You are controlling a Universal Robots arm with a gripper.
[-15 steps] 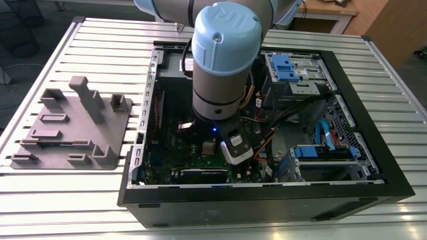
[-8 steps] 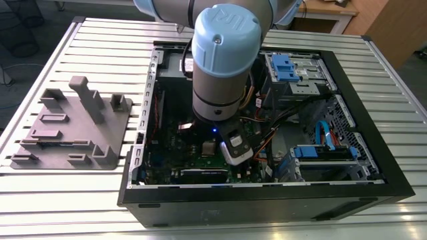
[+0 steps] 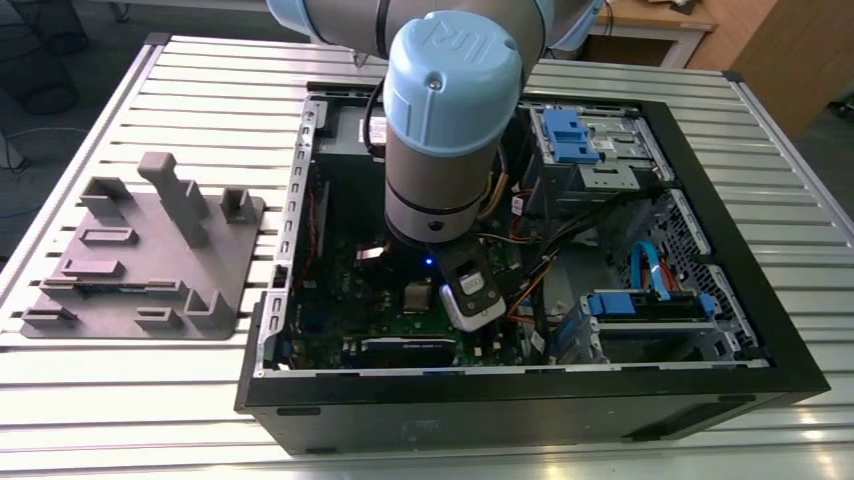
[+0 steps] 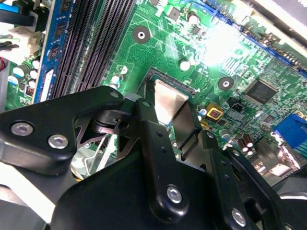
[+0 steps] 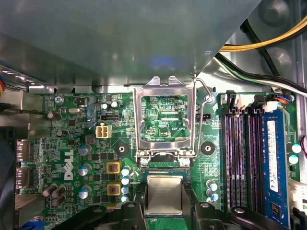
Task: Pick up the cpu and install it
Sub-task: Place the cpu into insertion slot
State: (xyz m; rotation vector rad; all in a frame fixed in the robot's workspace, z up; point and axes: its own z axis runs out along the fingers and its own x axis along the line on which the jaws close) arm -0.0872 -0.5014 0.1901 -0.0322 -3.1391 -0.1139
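Holding the cpu (image 5: 164, 194) flat over the socket (image 5: 163, 166) – fingers (image 5: 130, 211) clamped on its edges – retention frame (image 5: 165, 120) swung open to let it in.

Computer case (image 3: 534, 410), grey fixture (image 3: 147, 260), slatted table (image 3: 134, 400)

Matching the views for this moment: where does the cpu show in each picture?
Exterior view: the cpu looks to be the pale square on the motherboard, to the exterior view's left of the arm end.
First wrist view: cpu, next to the open socket frame.
Second wrist view: cpu, silvery, on the green board.
Shared landmark: the dark memory slots, in both wrist views.
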